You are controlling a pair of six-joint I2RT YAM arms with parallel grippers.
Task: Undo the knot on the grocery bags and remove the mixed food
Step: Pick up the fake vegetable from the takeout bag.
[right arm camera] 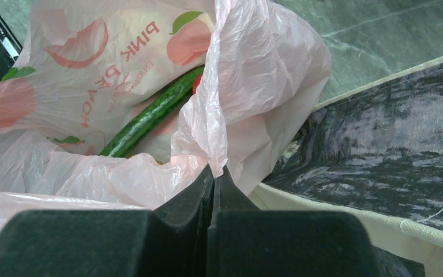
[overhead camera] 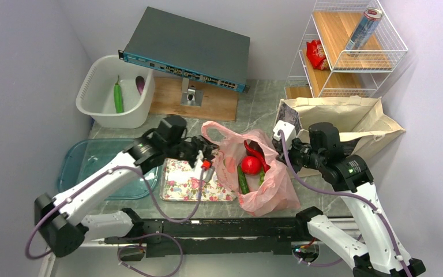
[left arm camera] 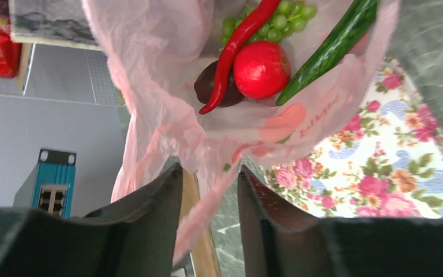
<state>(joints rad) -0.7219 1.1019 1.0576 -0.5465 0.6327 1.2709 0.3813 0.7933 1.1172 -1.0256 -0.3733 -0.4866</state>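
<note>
The pink plastic bag (overhead camera: 268,187) lies with its mouth wide open; no knot shows. Inside it are a red apple (left arm camera: 261,69), a long red pepper (left arm camera: 236,46), green grapes (left arm camera: 277,23), a dark plum (left arm camera: 207,86) and a long green cucumber (left arm camera: 329,49). My left gripper (left arm camera: 209,173) is open at the bag's left rim, and a loose strand of the bag hangs between its jaws. My right gripper (right arm camera: 216,170) is shut on the bag's right rim (right arm camera: 219,138) and holds it up. The beige tote (overhead camera: 352,121) lies behind the right gripper (overhead camera: 278,143).
A floral tray (overhead camera: 179,184) lies left of the bag, beside a blue tray (overhead camera: 86,164). A white basin (overhead camera: 95,107) at the back left holds a green pepper (overhead camera: 118,98) and an eggplant (overhead camera: 140,85). A network switch (overhead camera: 187,49) and a wire shelf (overhead camera: 380,55) stand behind.
</note>
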